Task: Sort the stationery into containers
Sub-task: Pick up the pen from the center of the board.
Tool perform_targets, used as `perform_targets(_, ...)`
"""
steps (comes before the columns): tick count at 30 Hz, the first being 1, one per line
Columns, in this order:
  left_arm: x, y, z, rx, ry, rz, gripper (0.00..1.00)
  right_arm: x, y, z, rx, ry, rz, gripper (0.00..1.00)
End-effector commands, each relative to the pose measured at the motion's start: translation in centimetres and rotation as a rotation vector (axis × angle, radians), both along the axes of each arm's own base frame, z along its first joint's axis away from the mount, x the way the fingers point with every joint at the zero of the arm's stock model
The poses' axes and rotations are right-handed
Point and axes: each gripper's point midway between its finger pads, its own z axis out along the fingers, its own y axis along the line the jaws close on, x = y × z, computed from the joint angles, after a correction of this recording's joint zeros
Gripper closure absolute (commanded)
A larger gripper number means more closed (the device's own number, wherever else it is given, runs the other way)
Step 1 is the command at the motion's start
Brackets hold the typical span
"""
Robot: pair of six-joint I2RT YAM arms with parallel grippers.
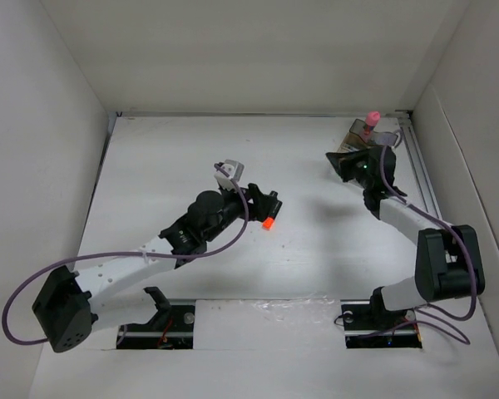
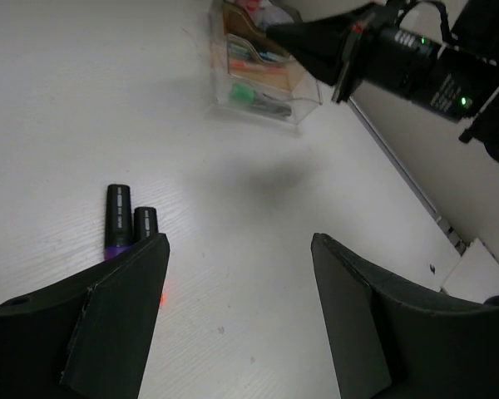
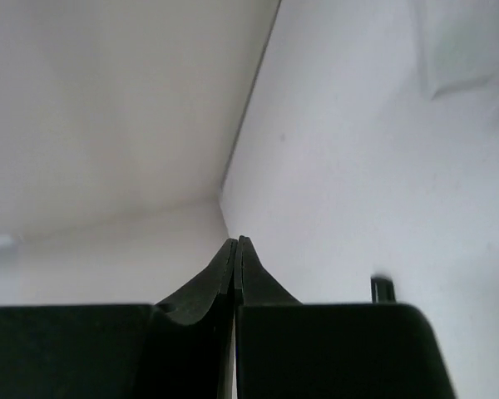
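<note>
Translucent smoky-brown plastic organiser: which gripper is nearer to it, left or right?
Right. The right gripper hovers just beside the organiser, on its near side. The left gripper is well away, around the middle of the white table.

White table (image 1: 175, 150), seemingly cardboard walls (image 1: 249, 50)

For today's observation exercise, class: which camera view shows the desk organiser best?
Left wrist: it shows the organiser, compartments and coloured contents clear. Top external shows only a corner; the right arm covers the rest. Right wrist shows only a blurred corner of it.
</note>
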Motion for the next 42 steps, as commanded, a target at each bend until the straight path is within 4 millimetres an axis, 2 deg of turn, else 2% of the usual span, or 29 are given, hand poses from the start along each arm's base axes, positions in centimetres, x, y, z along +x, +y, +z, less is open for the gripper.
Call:
perform_targets(1,1.4,2.9,2.4,-0.095,-0.034,0.124,0.34,-2.3,6.4,2.9,-0.116,-0.142,0.302,1.0)
perform_targets(2,1.7,3.5,2.0,-0.101,-0.022,0.15,0.34,-2.7,7.5,2.7,-0.139,-0.134,0.337,1.0)
perform_targets(3,1.9,3.7,2.0,-0.101,-0.023,0.164,0.35,-3.9,9.6,1.7,-0.164,-0.097,0.402,1.0)
perform_targets(4,1.7,3.8,2.5,-0.12,-0.027,0.164,0.35,-4.3,10.7,2.1,-0.187,-0.106,0.437,1.0)
perform_targets(6,1.6,4.2,2.4,-0.121,-0.029,0.175,0.35,-5.0,12.2,1.5,-0.278,-0.1,0.467,1.0)
perform_targets(7,1.5,4.3,2.5,-0.128,-0.035,0.175,0.35,-6.3,14.2,1.1,-0.317,-0.071,0.513,1.0)
perform_targets(8,1.7,4.5,2.5,-0.128,-0.036,0.187,0.35,-6.7,14.9,0.9,-0.369,-0.069,0.528,1.0)
perform_targets(11,1.6,4.7,2.6,-0.136,-0.03,0.197,0.35,-7.9,17.2,-1.4,-0.448,0.013,0.56,0.86)
perform_targets(12,1.6,4.7,2.6,-0.136,-0.03,0.197,0.35,-8.3,17.7,-1.9,-0.472,0.03,0.572,0.74)
perform_targets(13,1.8,4.9,2.6,-0.135,-0.031,0.209,0.35,-8.2,17.6,-2.7,-0.512,0.052,0.552,0.68)
perform_targets(14,1.7,4.9,2.4,-0.128,-0.026,0.209,0.35,-8.9,18.4,-3.2,-0.54,0.078,0.566,0.59)
perform_targets(16,1.7,4.9,2.4,-0.128,-0.026,0.209,0.35,-9.1,18.4,-5.2,-0.619,0.143,0.544,0.42)
perform_targets(17,1.7,4.9,2.4,-0.128,-0.026,0.209,0.35,-9.5,18.0,-6.1,-0.687,0.185,0.512,0.4)
perform_targets(19,1.7,4.6,2.1,-0.121,-0.019,0.198,0.35,-9.5,18.0,-6.8,-0.744,0.212,0.486,0.36)
perform_targets(20,1.8,4.6,2.6,-0.13,-0.025,0.197,0.35,-9.7,17.8,-7.0,-0.767,0.217,0.471,0.35)
perform_targets(21,1.8,4.5,2.0,-0.114,-0.014,0.198,0.35,-9.6,18.2,-7.2,-0.776,0.217,0.472,0.35)
perform_targets(22,1.9,4.4,2.4,-0.121,-0.019,0.198,0.35,-10.2,18.5,-8.5,-0.805,0.244,0.501,0.35)
perform_targets(24,1.8,4.3,2.4,-0.122,-0.018,0.188,0.35,-10.2,18.9,-9.0,-0.833,0.257,0.498,0.35)
perform_targets(26,1.8,4.7,2.3,-0.121,-0.02,0.205,0.35,-10.4,19.3,-10.4,-0.854,0.284,0.519,0.4)
perform_targets(29,1.7,5.1,2.5,-0.129,-0.027,0.216,0.35,-10.4,20.0,-11.0,-0.885,0.29,0.518,0.43)
perform_targets(30,1.7,5.4,3.2,-0.146,-0.041,0.225,0.35,-10.2,19.9,-11.3,-0.901,0.3,0.508,0.49)
perform_targets(33,1.8,5.6,2.7,-0.138,-0.037,0.238,0.35,-10.3,20.0,-12.1,-0.923,0.317,0.512,0.54)
perform_targets(37,1.8,5.4,2.3,-0.123,-0.035,0.228,0.35,-10.5,19.6,-13.0,-0.967,0.342,0.497,0.58)
perform_targets(38,1.9,5.3,2.9,-0.131,-0.041,0.228,0.35,-10.5,19.6,-13.0,-0.967,0.342,0.497,0.58)
perform_targets(40,1.9,5.3,2.2,-0.114,-0.029,0.229,0.35,-10.5,19.5,-13.4,-0.973,0.351,0.5,0.59)
perform_targets(42,1.8,5.1,2.2,-0.114,-0.028,0.218,0.35,-11.3,19.0,-14.3,-1.009,0.368,0.509,0.59)
